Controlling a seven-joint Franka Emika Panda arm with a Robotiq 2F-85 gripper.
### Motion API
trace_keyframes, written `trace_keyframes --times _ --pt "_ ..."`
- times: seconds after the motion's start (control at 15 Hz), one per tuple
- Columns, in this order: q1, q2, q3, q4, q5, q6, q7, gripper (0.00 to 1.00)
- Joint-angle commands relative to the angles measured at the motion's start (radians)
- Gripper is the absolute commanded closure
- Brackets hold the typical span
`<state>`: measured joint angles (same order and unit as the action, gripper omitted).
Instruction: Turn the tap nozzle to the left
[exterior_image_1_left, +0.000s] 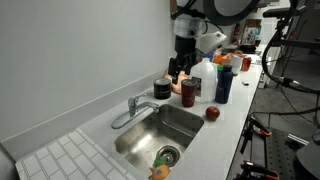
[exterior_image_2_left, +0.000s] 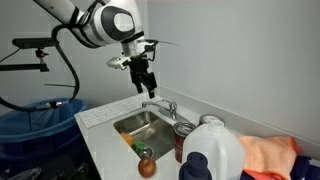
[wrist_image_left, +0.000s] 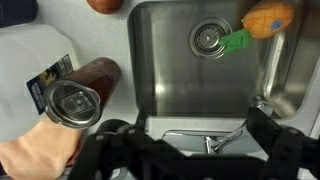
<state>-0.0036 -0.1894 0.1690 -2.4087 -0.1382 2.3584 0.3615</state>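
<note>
The tap nozzle (exterior_image_1_left: 122, 117) is a curved chrome spout on a silver faucet at the back rim of the steel sink (exterior_image_1_left: 175, 128). It reaches out over the basin. It also shows in an exterior view (exterior_image_2_left: 157, 104) and at the bottom of the wrist view (wrist_image_left: 228, 137). My gripper (exterior_image_2_left: 145, 80) hangs open and empty in the air above the faucet, touching nothing. In the wrist view its two dark fingers (wrist_image_left: 185, 125) stand wide apart, with the faucet below and between them.
An orange and green toy (wrist_image_left: 262, 20) lies in the basin by the drain (wrist_image_left: 208, 38). Beside the sink stand a brown can (wrist_image_left: 75, 95), a white jug (exterior_image_2_left: 215, 150), a blue bottle (exterior_image_1_left: 223, 80), an apple (exterior_image_1_left: 212, 113) and an orange cloth (exterior_image_2_left: 270, 155). A wall runs behind the faucet.
</note>
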Motion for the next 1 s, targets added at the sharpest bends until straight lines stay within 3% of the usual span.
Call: trace_keyframes --times 0.0,0.47,0.93 --pt "-0.012 0.173 -0.030 0.136 -0.074 0.046 0.013 0.00" --pt "0.040 0.422 -0.090 0.297 -0.054 0.048 -0.023 0.00" --pt "0.099 0.504 -0.086 0.383 -0.019 0.020 -0.041 0.00"
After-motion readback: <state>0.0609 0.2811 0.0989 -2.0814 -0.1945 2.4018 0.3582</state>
